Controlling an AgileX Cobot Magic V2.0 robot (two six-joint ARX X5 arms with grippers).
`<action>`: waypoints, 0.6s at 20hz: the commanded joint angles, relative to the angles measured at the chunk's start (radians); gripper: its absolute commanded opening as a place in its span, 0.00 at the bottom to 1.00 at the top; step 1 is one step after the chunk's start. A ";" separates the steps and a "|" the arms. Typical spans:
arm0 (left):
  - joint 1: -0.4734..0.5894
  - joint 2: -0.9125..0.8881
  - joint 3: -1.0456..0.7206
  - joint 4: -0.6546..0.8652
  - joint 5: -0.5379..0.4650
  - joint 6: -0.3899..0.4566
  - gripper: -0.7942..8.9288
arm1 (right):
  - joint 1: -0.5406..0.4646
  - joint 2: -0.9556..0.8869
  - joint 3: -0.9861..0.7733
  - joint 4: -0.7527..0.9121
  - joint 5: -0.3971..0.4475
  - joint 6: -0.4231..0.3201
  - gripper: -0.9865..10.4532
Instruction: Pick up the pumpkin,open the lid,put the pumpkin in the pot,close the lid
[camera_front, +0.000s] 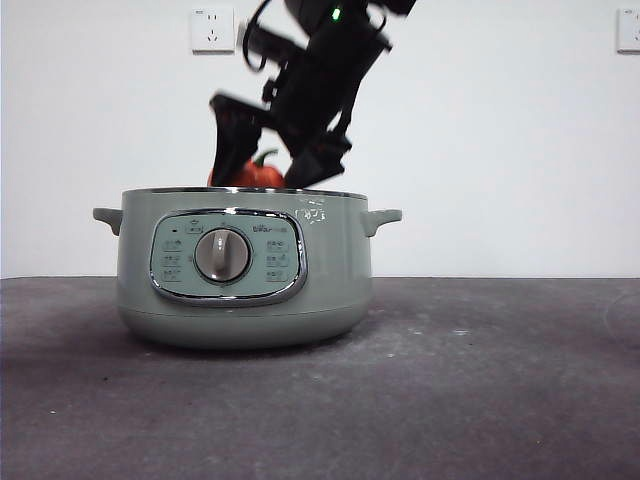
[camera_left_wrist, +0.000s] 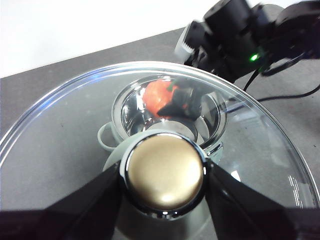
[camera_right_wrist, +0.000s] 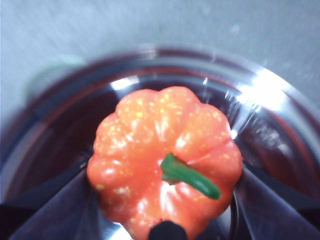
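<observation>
the left gripper (camera_left_wrist: 165, 175) is clamped on the knob of the lid (camera_left_wrist: 60, 135), holding it up and clear so the pot (camera_front: 245, 265) stays open. at the pot's mouth, the right gripper (camera_front: 265, 170) has its jaws closed on either side of the pumpkin (camera_right_wrist: 165, 157), stem up, just over the rim, ready to lower inside.

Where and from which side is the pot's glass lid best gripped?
By the round knob at the lid's centre, coming from above with one of the fingers on each side. It is the only raised part of the smooth glass dome. The left gripper has it that way now.
</observation>
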 joint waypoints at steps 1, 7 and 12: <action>0.003 -0.010 0.020 0.030 0.003 -0.004 0.07 | 0.013 0.043 0.001 0.006 0.034 -0.054 0.08; 0.003 -0.010 0.020 0.029 0.003 -0.004 0.07 | 0.024 0.089 0.001 -0.032 0.035 -0.067 0.08; 0.003 -0.010 0.020 0.019 0.007 -0.004 0.07 | 0.029 0.095 0.001 -0.106 0.053 -0.101 0.08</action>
